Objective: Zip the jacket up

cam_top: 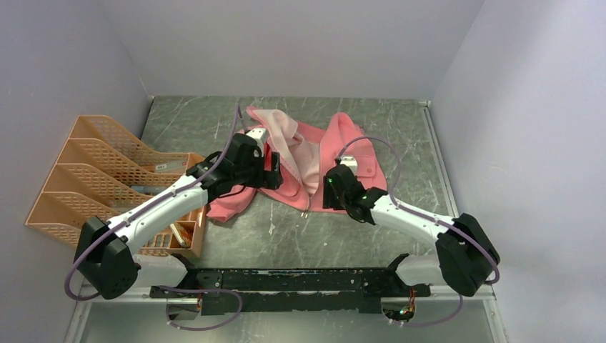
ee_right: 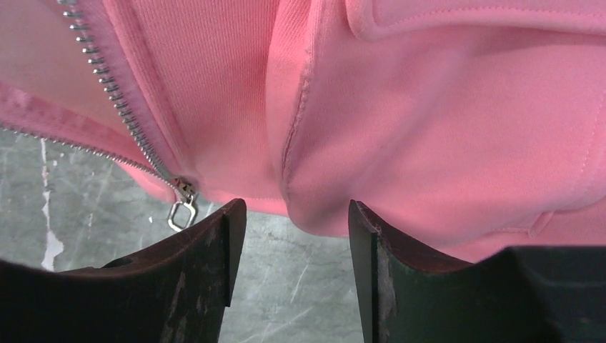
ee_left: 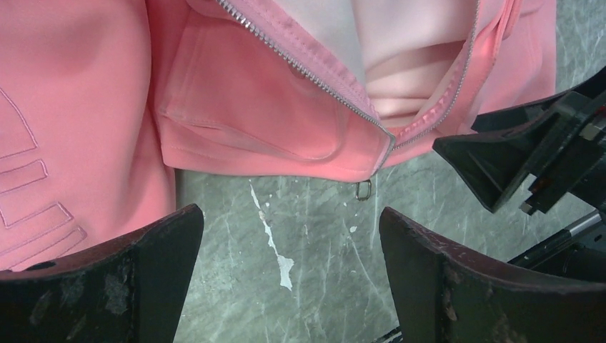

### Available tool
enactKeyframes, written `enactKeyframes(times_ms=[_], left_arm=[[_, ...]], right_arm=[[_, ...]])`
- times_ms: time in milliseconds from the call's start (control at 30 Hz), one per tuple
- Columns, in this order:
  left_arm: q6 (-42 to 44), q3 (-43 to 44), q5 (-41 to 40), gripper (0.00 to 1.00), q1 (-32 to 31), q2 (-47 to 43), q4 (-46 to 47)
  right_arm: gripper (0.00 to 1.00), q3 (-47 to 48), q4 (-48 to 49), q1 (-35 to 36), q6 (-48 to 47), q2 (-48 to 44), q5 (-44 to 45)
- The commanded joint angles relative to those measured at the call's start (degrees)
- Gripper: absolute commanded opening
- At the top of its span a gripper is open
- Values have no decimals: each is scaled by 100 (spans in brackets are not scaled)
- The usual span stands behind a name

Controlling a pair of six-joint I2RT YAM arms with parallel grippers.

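Jacket (cam_top: 307, 161) lies rumpled at the middle of the counter (cam_top: 286, 236), front open, one side thrown back so the pale lining (cam_top: 286, 136) shows. Its hem (ee_left: 271, 168) faces the arms. Down at that hem the two rows of the zipper (ee_left: 307, 71) run together into the slider (ee_right: 187, 189), and the little metal pull (ee_left: 363, 189) hangs off the edge onto the stone. From where I stand the bottom looks already joined, while above it the rows part wide. The zip is hardly begun.

The left tool (ee_left: 293, 286) hovers over bare counter just short of the hem. Its jaws are spread wide with nothing between them, and the pull is ahead of the gap. The right tool (ee_right: 296, 275) is at the hem too, just beside the pull on its other side. Its jaws are apart, with a fold of hem at their mouth but not pinched. Neither holds anything.

I'd say this is the reach-in before the grasp. The next move wants one tool to clamp the hem close by the slider as an anchor. The other must nip that small pull and draw it off toward the collar. The pull lies flat on stone, so it looks a fiddly pick, and the loose cloth will likely bunch unless kept taut.

An orange rack (cam_top: 93, 171) stands at the left of the counter.
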Motion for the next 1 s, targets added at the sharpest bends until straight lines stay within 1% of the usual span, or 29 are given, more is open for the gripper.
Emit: enactKeyframes(times_ms=[0,67,100,233,300,333,400,600,733,867,967], left_arm=[[-81,-109,323,97,-59,-113,177],[-81,-136,376,97,-61,-83,190],[-89,-146,390,97,-66,-72,191],[-97,-160,456,97,-68,6,245],[-98,-160,479,96,-76,47,282],[-98,-156,483,96,-77,70,287],[-98,-139,504,96,-81,88,285],[-85,-88,677,96,-118,170,244],[-90,-70,701,96,-193,204,240],[-73,-81,722,96,-230,209,261],[-43,-80,738,96,-251,225,235]], right_arm=[[56,-100,429,130,69,220,558],[51,-137,459,156,90,292,751],[45,-157,477,162,97,304,849],[20,-206,411,172,118,281,1095],[5,-171,286,179,127,244,1155],[0,-160,201,178,145,200,1153],[0,-114,-23,188,169,63,1105],[0,217,-1246,211,168,-466,574],[0,408,-2056,242,263,-848,497],[0,534,-2729,259,334,-954,273],[0,597,-3071,313,567,-929,198]])
